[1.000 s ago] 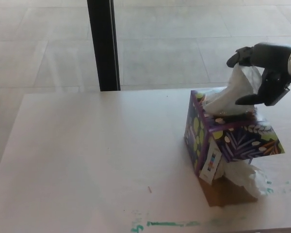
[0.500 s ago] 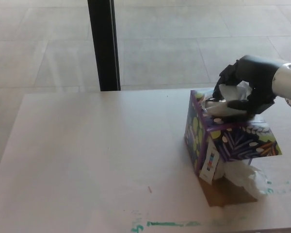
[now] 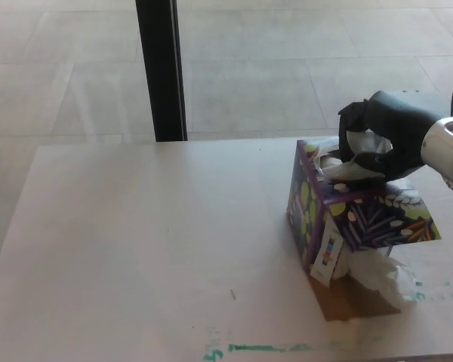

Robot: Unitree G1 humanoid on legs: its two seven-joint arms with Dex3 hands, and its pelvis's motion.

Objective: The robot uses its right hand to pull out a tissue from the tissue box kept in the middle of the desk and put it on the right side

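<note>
A purple tissue box (image 3: pixel 347 219) with leaf patterns stands tilted on the right part of the pale desk (image 3: pixel 151 249). My right hand (image 3: pixel 381 143) is low over the box's top, its black fingers closed around the white tissue (image 3: pixel 351 162) that sticks out of the opening. A crumpled white tissue (image 3: pixel 381 275) lies at the box's lower right, beside a brown cardboard flap (image 3: pixel 347 305). My left hand does not show.
A black vertical post (image 3: pixel 162 68) rises behind the desk's far edge, with tiled floor (image 3: pixel 287 60) beyond. Green marks (image 3: pixel 257 348) run along the desk's near edge. The desk's right edge is cut off by the picture.
My right hand has come down from well above the box to its top, and the tissue that stood tall in its grip is now bunched low at the opening.
</note>
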